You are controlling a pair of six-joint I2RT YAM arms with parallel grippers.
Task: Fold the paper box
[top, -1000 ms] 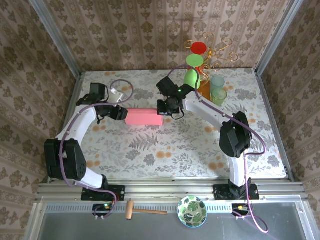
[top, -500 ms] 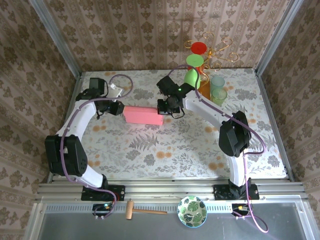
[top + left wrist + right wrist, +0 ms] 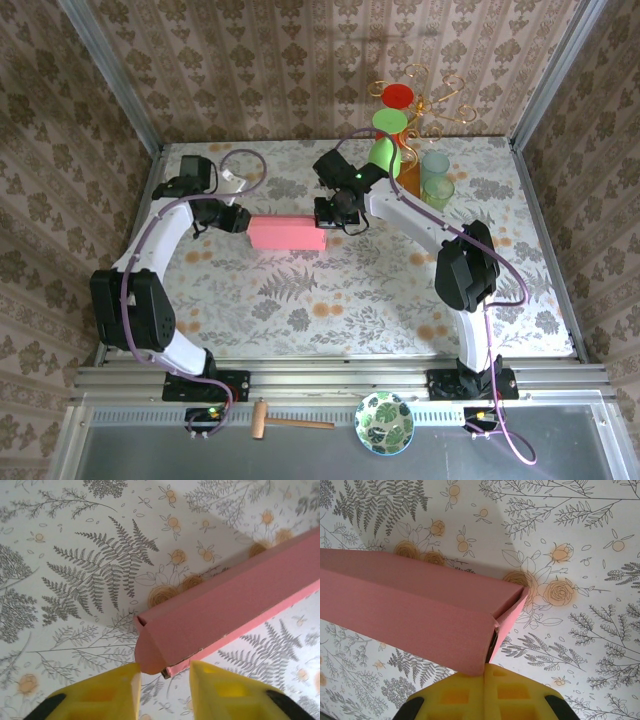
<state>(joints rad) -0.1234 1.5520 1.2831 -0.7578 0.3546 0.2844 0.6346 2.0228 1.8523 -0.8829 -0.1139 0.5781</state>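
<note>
Pink paper box (image 3: 286,233) far-centre on table (image 3: 380,290). Parted left gripper (image 3: 164,672) astride left end; closed right gripper (image 3: 484,680), tips against right flap. Risk of sliding or buckling from uneven end push.

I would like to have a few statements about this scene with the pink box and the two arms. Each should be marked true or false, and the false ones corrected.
1. The pink cardboard box lies on the floral tablecloth between the left pincer and the right pincer. True.
2. The left pincer is shut tight. False: its yellow fingers stand apart, with one end of the box between them.
3. The right pincer is shut, its tips at a flap on the other end of the box. True.
4. The green leaf-patterned bowl stands on the cloth beside the box. False: it sits on the grey ledge at the near edge, in front of the arm bases.
</note>
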